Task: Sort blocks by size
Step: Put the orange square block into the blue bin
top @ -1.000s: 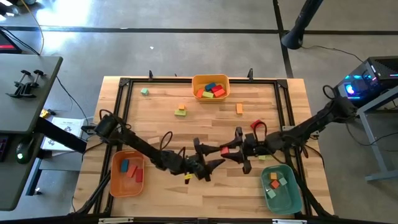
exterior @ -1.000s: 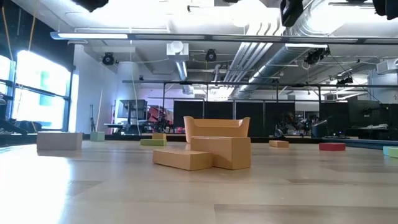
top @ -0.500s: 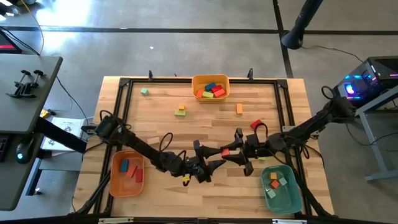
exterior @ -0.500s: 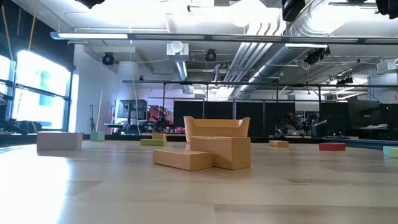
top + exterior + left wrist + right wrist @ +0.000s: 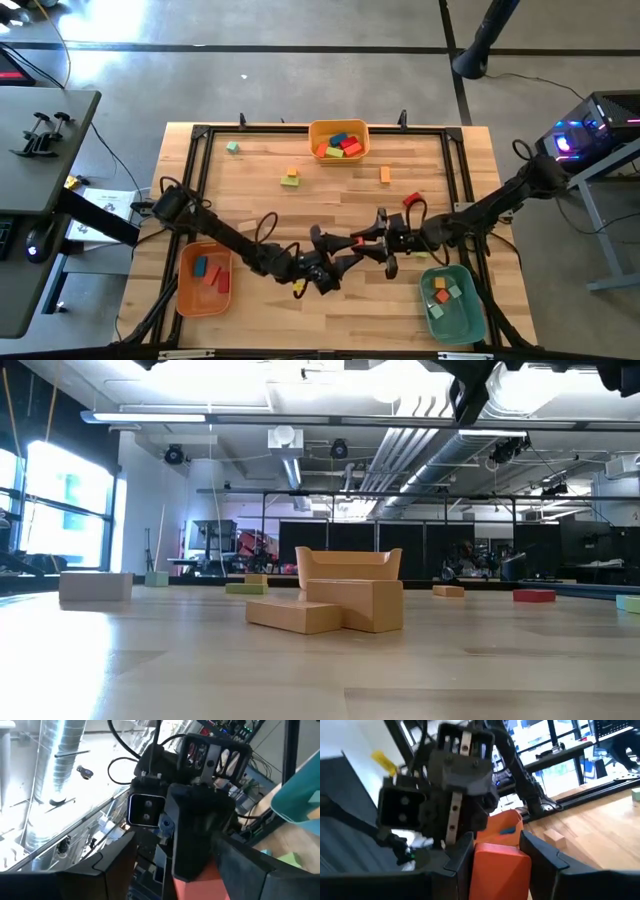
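Blocks of small painted wood, judged light, stiff and unbreakable, with flat faces fairly slick under hard pads. Best taken across two opposite flat faces, square on and near the middle, so as not to twist out.

One orange-red block was clamped between the fingers of the right gripper, narrowed onto its side faces, raised off the table near its middle. Stood directly ahead of those fingers, tip to tip: the left gripper, its fingers spread wide on either side of the same block, a gap showing on at least one side; read as a hand-over, with no sign of a firm second grip.

Lay well beyond both pairs of fingers: loose blocks on the far half of the table, more in the orange bin at the far edge. Beside the left arm, a second orange bin; beside the right arm, a teal bin, each with a few blocks.
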Motion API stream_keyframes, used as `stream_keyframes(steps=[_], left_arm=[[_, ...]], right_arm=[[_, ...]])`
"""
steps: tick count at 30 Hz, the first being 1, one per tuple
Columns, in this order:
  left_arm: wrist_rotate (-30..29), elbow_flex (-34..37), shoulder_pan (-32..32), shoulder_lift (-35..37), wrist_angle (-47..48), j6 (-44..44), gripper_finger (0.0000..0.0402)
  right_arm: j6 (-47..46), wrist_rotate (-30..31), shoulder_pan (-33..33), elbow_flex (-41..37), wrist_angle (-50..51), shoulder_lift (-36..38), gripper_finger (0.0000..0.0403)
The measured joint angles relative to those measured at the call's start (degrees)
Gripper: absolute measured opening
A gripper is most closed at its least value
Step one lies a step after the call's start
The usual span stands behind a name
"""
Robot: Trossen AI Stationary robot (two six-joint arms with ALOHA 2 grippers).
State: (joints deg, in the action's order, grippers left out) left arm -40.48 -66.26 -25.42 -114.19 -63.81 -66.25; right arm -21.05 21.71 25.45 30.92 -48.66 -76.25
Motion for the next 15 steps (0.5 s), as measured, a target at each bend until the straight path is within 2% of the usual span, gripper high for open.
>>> stream_keyframes(steps=[6, 8, 15], left_arm=[[-0.31, 0.04, 0.98, 0.04, 1.08, 0.03, 0.0243], [-0.70, 0.07, 1.09, 0.04, 1.65, -0.21, 0.0243], [-5.47, 0.08, -0.22, 0.04, 1.39, -3.82, 0.0243]], right_arm=[[-4.18, 1.12, 0.01, 0.07, -3.29, 0.05, 0.0130], [-4.58, 3.25, 0.07, 0.09, -4.46, 0.11, 0.0130], [-4.61, 4.65, -0.37, 0.09, -4.12, 0.47, 0.0130]])
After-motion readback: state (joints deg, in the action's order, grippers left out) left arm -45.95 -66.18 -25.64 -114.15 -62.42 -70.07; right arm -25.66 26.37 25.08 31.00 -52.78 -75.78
